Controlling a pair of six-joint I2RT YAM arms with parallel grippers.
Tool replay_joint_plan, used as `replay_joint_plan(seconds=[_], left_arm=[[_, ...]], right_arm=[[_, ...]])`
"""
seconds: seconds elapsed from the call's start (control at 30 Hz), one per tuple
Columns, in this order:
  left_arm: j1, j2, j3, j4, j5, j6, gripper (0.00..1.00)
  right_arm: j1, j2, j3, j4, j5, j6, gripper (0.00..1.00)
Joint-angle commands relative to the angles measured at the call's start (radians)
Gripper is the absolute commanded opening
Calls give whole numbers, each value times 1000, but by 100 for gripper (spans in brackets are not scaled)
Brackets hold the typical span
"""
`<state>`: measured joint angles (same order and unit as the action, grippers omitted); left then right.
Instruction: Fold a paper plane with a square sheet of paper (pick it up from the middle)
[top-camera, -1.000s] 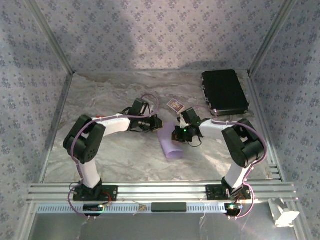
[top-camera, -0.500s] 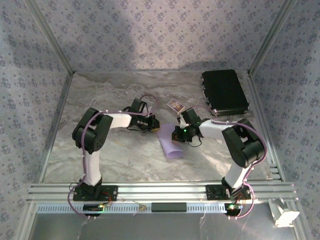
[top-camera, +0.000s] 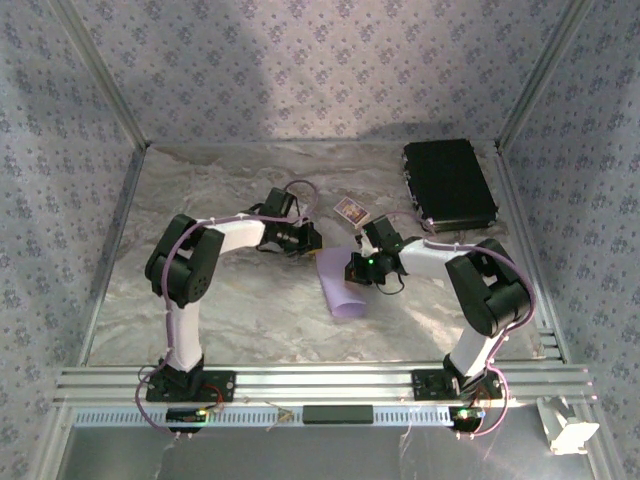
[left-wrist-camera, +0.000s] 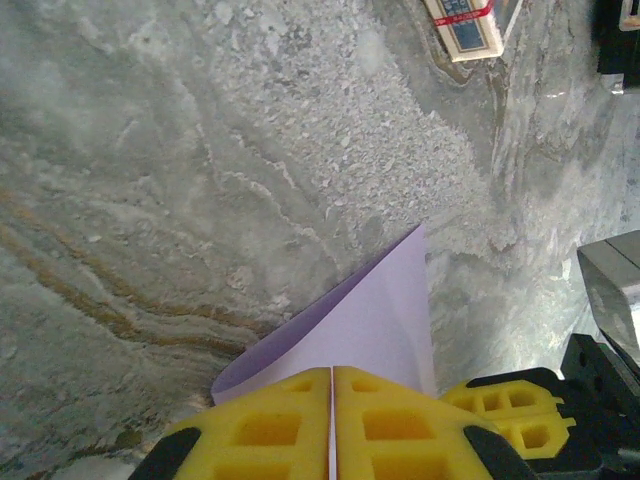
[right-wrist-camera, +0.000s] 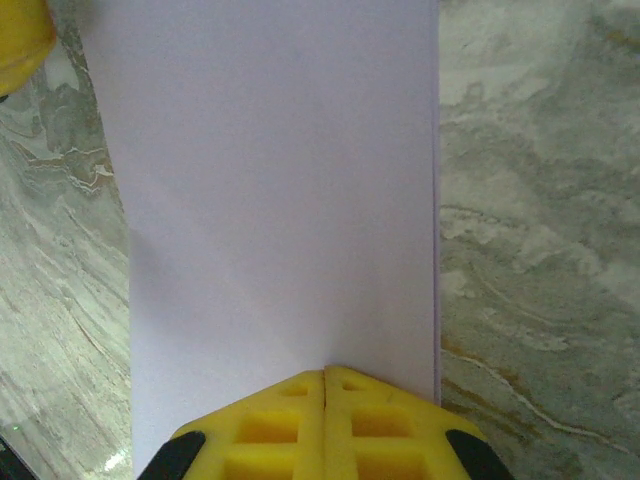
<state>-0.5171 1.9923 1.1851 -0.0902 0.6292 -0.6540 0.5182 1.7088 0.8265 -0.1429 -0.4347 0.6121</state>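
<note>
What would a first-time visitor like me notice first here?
The pale lilac sheet of paper, bent over into a long strip at the middle of the marbled table, draws the eye. The left arm is at its far end and the right arm halfway along its right side, where the bright yellow left fingers and right fingers are each shut on it. A black case lies in the far right corner, a small patterned card beside it.

Dim grainy overhead view, soft shadows, possibly top-lit
</note>
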Motion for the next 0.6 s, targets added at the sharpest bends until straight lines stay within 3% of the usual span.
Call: replay_joint_plan(seconds=[0.0, 0.3, 0.57], left_arm=[[-3, 51, 16, -15, 26, 18, 9], [-2, 109, 50, -93, -80, 18, 7], [-24, -46, 71, -175, -84, -3, 10]], right_arm=[[-12, 26, -49, -116, 69, -15, 0], [-17, 24, -89, -80, 60, -4, 0], [-15, -12, -84, -80, 65, 8, 0]])
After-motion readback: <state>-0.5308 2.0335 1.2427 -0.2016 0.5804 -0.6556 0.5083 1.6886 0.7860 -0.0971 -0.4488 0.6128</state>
